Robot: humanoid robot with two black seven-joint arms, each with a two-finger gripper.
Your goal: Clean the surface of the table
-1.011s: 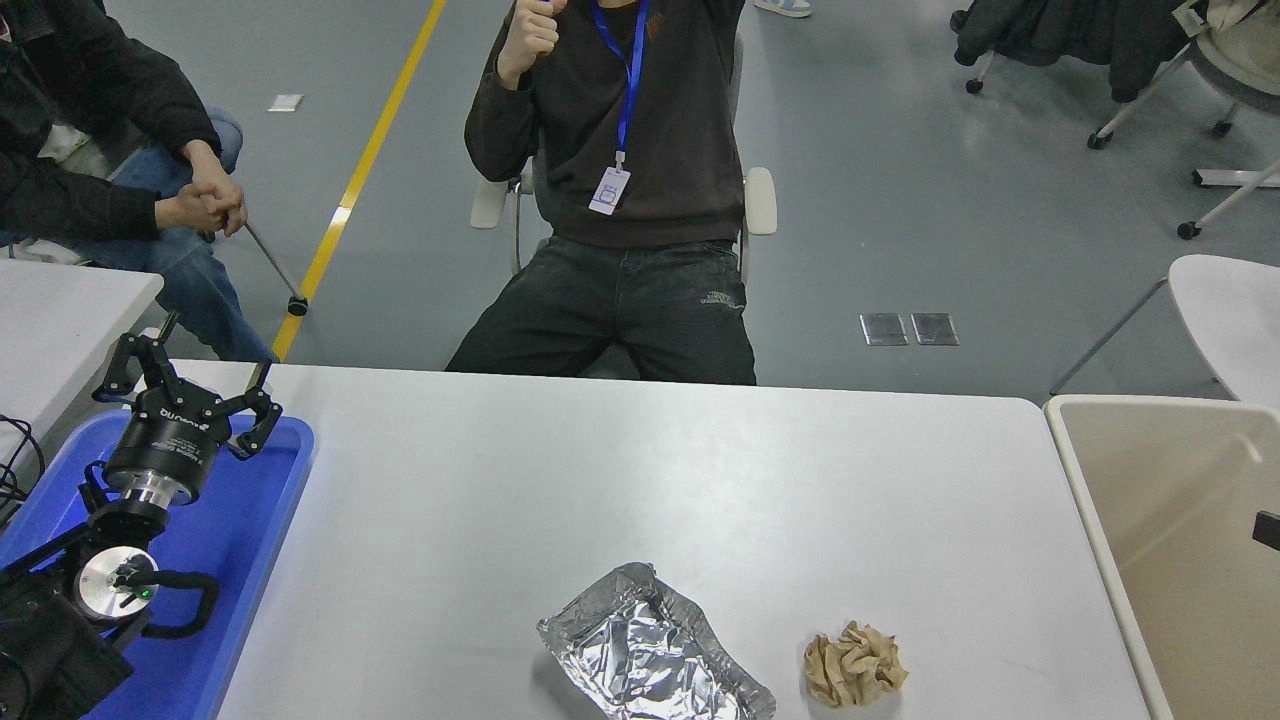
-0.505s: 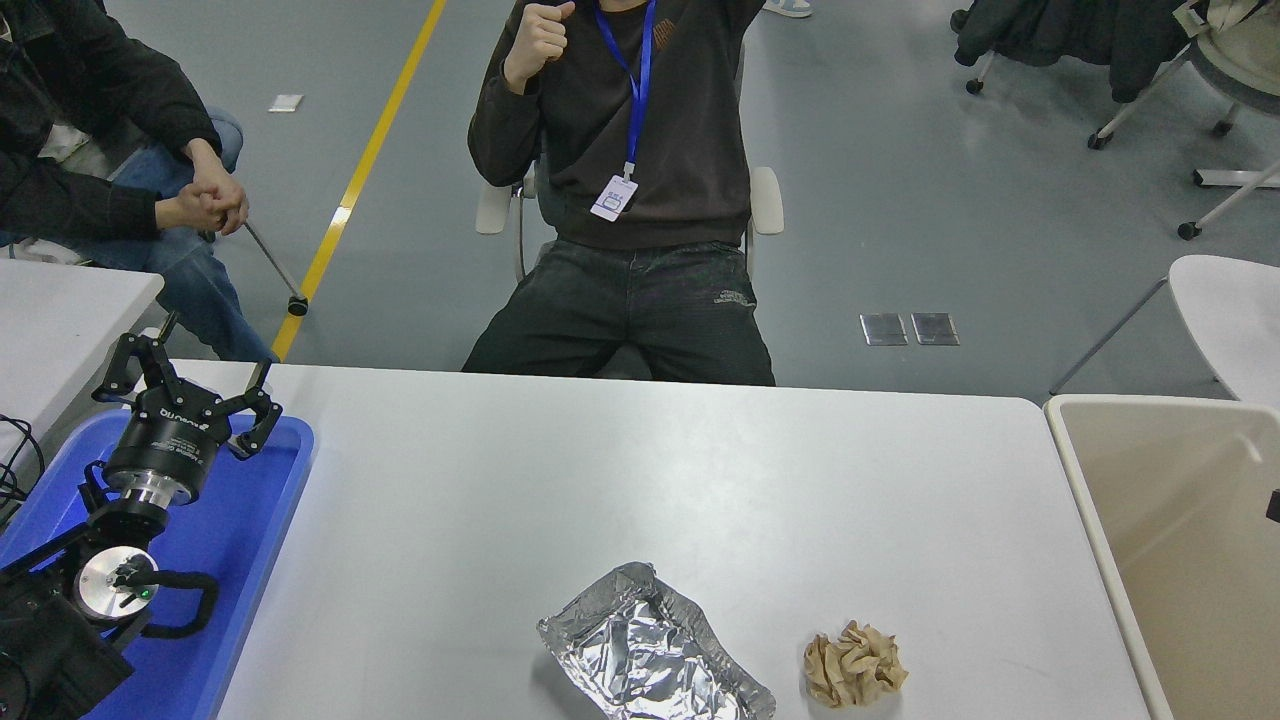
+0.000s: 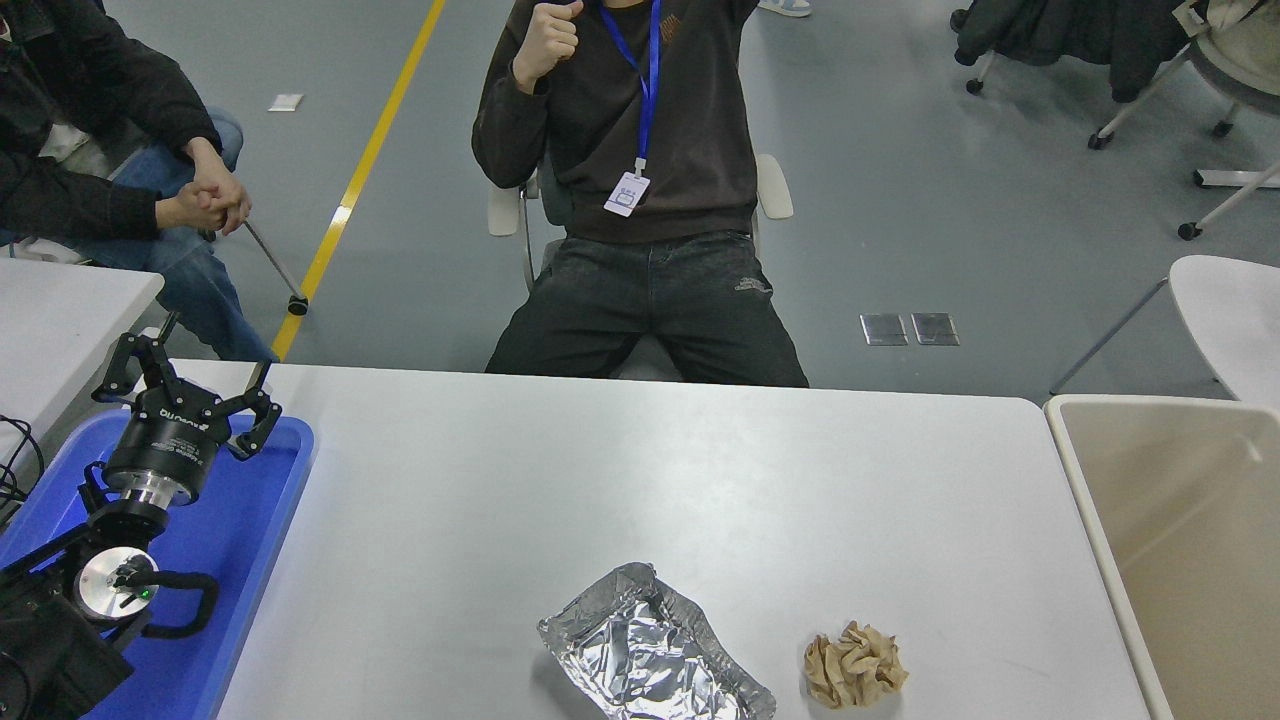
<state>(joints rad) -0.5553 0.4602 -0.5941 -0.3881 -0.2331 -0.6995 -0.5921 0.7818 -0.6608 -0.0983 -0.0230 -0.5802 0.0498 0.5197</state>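
The white table surface [image 3: 640, 470] fills the lower half of the view. On it near the front edge lie a crumpled silver foil tray [image 3: 652, 648] and, to its right, a crumpled brown paper ball [image 3: 854, 665]. My left gripper [image 3: 190, 372] is parked at the lower left, open and empty, over a blue tray [image 3: 240, 540]. My right arm and gripper are out of view.
A beige rectangular bin [image 3: 1175, 540] stands against the table's right end. A person [image 3: 625, 180] sits at the far side, another person [image 3: 110, 170] at the far left. A smaller white table [image 3: 60, 320] is at the left edge.
A black part of the right arm at the right edge over the bin has drawn out of view. The seated person has shifted to the right. The foil and paper ball have not moved.
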